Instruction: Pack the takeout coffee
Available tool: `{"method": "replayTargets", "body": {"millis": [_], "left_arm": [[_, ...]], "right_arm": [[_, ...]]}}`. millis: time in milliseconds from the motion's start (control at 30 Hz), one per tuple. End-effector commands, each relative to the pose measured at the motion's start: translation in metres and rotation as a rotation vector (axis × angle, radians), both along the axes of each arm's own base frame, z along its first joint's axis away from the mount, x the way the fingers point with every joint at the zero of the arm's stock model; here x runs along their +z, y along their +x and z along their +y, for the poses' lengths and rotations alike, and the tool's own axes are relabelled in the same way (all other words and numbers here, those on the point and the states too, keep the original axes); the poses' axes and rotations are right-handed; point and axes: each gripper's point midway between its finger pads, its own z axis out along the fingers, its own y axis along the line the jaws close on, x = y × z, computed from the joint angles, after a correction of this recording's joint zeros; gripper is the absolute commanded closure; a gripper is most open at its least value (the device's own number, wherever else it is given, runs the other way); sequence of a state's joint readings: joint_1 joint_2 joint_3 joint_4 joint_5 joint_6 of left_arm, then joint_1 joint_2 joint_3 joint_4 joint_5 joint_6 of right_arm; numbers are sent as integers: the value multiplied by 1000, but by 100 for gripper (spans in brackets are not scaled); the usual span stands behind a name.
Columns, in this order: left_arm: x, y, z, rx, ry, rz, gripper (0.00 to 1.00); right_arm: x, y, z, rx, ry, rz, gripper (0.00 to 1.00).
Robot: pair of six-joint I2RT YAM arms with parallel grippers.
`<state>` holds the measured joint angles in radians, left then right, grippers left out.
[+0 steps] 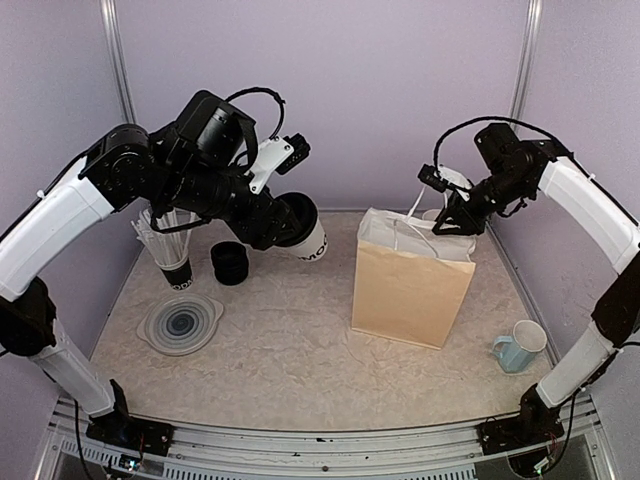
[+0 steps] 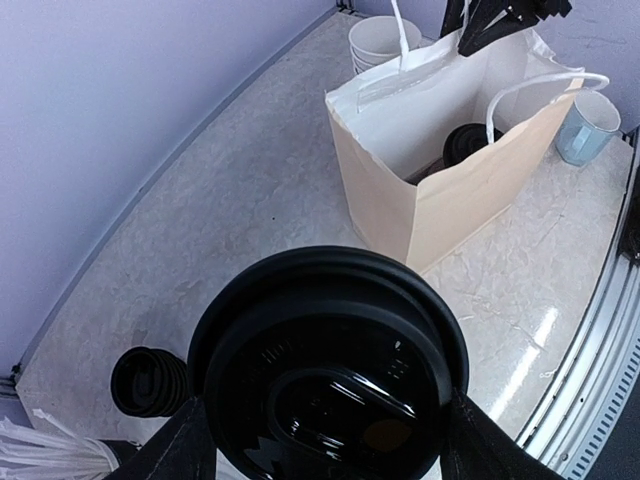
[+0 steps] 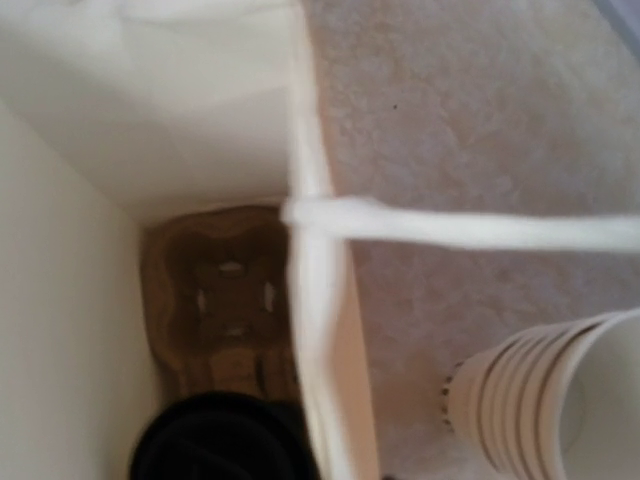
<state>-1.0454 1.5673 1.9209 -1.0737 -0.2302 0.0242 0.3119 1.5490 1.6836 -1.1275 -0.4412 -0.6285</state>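
Rightward from the left claw [image 1: 288, 226] and the lidded cup [image 1: 308, 240] it grips, open tabletop [image 1: 300, 330] runs to the paper bag [image 1: 410, 290], its mouth gaping, though white handles [image 2: 545, 76] loop over it, the right claw [image 1: 452, 222] hangs at its far rim, and another lidded cup [image 2: 470, 145] fills one corner.

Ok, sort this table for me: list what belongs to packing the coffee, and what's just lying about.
Job: held lidded cup, second lidded cup, paper bag, cardboard carrier inside it.
Lying about: lidless cup stack, blue mug, black lid stack, straws, clear round dish.
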Motion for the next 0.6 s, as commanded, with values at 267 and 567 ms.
{"method": "replayTargets", "body": {"millis": [267,567], "left_arm": [[62,11,-20,-45,-132,-152,40],[65,-26,-60,-198,-148,-189,42]], "right_arm": [[7,-38,20,176,94,71,100],[8,-72,51,282,102,82,100]]}}
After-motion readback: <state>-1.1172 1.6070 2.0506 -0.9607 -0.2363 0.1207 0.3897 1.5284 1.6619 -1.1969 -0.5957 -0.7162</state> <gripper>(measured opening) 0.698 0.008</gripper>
